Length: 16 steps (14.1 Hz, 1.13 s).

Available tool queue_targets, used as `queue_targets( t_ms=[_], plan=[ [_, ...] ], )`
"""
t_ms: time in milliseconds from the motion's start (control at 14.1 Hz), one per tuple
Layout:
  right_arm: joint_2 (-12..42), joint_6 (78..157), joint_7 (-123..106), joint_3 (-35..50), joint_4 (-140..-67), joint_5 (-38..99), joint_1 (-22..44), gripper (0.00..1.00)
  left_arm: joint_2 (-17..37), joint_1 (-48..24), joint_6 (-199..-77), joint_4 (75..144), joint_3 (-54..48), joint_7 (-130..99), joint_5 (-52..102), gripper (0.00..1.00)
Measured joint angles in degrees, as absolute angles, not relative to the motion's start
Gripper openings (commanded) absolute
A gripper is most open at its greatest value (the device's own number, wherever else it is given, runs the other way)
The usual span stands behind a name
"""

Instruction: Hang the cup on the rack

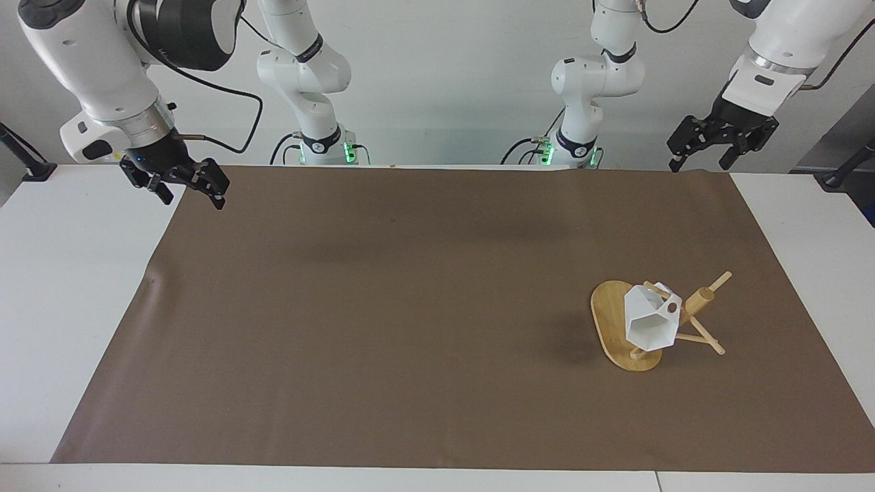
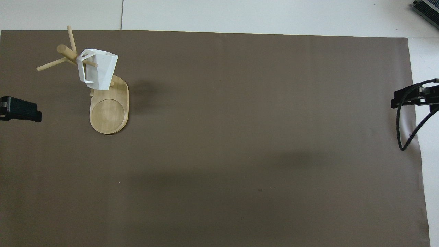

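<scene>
Toward the left arm's end of the table, the rack (image 1: 625, 326) stands on the brown mat (image 1: 410, 307), its oval base flat on the mat and its round post upright with thin pegs crossing it. The cup (image 1: 649, 319) hangs on one peg by its handle, tilted, with its hexagonal rim turned away from the robots. The cup body sits over the part of the base next to the post; nothing else touches it.

The left gripper (image 1: 705, 147) hangs in the air over the middle of the mat's edge at the left arm's end, well apart from the rack. Its fingers are spread and hold nothing.

The right gripper (image 1: 188, 188) hangs over the mat's edge at the right arm's end of the table, about midway along that edge. Its fingers are also spread and empty. Neither gripper touches any object.
</scene>
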State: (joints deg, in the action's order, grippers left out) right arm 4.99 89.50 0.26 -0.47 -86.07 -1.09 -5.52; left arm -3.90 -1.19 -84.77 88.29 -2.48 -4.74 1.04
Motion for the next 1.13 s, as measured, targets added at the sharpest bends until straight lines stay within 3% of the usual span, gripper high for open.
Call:
queue_targets(
  t_ms=[1132],
  plan=[
    [4.9,89.8,0.3,-0.5,-86.1,-1.1,-5.5,1.0,-4.0,-1.2,-85.3,89.4,-2.7,-4.6,1.1,1.0]
  ],
)
